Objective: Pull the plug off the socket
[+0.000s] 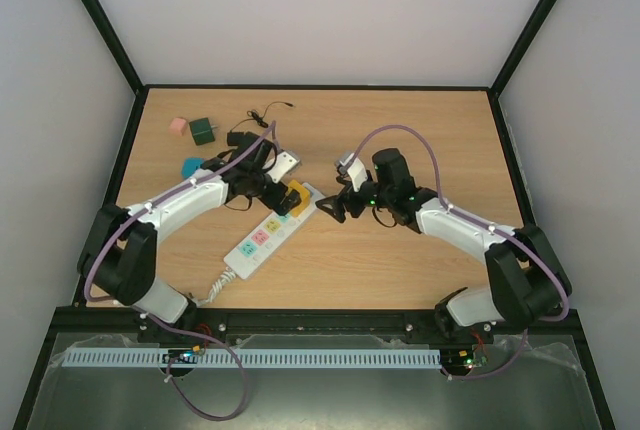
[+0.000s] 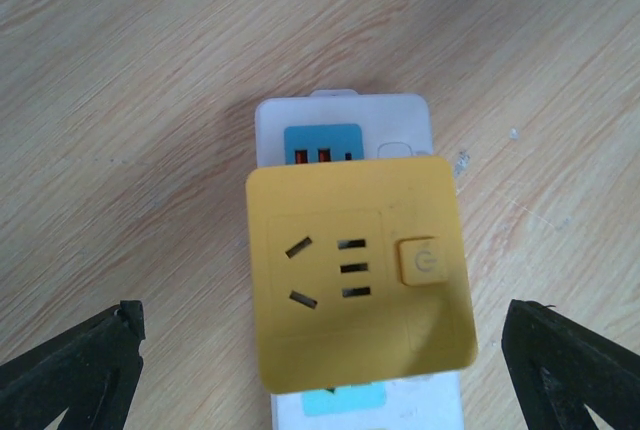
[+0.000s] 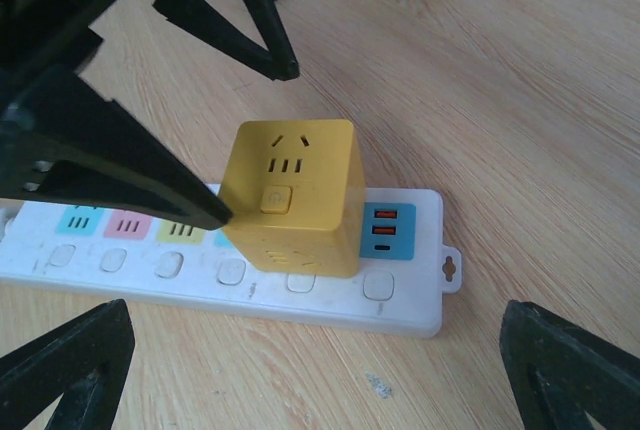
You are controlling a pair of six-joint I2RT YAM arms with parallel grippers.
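The white power strip (image 1: pixel 262 240) lies slantwise on the wooden table (image 1: pixel 420 120). The yellow cube plug (image 3: pixel 290 195) sits plugged in near the strip's far end, just beside its blue USB panel (image 3: pixel 385 230). The left gripper (image 1: pixel 283 193) hangs over that plug, jaws wide, one finger on each side; whether they touch it is unclear. The right gripper (image 1: pixel 335 207), just past the strip's far end, gapes wide and holds nothing. The cube hides the outlet beneath it, and the strip's coiled cord (image 1: pixel 213 290) slips partly under the left arm
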